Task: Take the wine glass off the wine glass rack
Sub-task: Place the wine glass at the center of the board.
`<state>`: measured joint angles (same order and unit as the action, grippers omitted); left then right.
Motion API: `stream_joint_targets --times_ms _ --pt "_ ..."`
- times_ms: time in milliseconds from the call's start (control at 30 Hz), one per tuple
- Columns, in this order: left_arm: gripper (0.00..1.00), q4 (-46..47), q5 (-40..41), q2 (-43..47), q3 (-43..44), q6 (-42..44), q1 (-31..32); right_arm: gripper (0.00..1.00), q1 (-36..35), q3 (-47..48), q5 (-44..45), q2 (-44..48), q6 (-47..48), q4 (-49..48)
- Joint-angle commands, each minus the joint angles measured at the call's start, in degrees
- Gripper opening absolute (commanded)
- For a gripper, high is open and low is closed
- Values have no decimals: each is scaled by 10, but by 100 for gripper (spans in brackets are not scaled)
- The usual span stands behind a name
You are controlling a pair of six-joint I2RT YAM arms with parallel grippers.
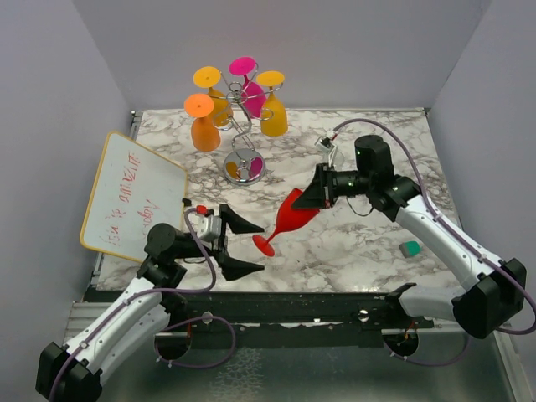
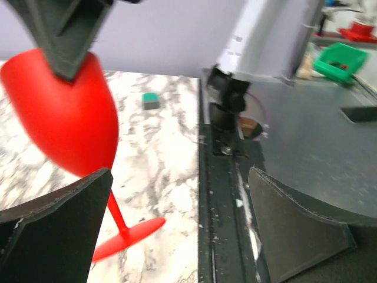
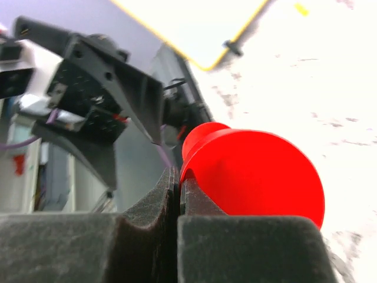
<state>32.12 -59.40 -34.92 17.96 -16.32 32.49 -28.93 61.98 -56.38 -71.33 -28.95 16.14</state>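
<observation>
With right end effector clamped on wine glass rim, left end effector spread apart, lower foot-first onto tabletop.

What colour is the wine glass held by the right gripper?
Red. The wine glass shows best in the top external view.

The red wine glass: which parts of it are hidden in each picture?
- Top external: the red wine glass's rim, covered by the right end effector.
- Right wrist: the stem and part of the foot, hidden behind the bowl.
- Left wrist: bowl's top, behind that end effector; part of the foot, behind the left end effector's finger.
</observation>
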Motion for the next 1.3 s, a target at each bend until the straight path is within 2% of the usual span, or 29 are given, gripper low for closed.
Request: stream_joint_targets --times_ms 0,100,233,333,433,500,667,867,967,1100,1267 --pt "99 -61 130 9 7 -5 -29 1 1 21 223 27 36 67" --pt "99 -108 206 11 14 13 -44 1 1 29 375 37 38 103" --pt "99 -233 340 7 48 58 -53 1 0 29 531 46 38 123" --pt "99 -298 430 -3 70 78 -58 0 1 48 561 24 42 143" --pt "99 -320 482 -8 78 86 -61 1 1 83 553 -15 58 167" --pt "99 -332 505 -5 80 86 -64 0 1 104 591 -39 54 194" --pt "99 -339 553 22 73 95 -67 0 1 118 714 -68 44 236" --pt "99 -331 547 53 61 109 -70 1 13 80 835 -57 39 196" --pt "99 -331 537 46 64 107 -73 0 45 83 829 -74 37 183" --pt "99 -338 529 32 70 107 -77 1 96 99 774 -109 33 167" --pt "99 -342 505 26 71 107 -77 1 109 126 777 -151 56 141"
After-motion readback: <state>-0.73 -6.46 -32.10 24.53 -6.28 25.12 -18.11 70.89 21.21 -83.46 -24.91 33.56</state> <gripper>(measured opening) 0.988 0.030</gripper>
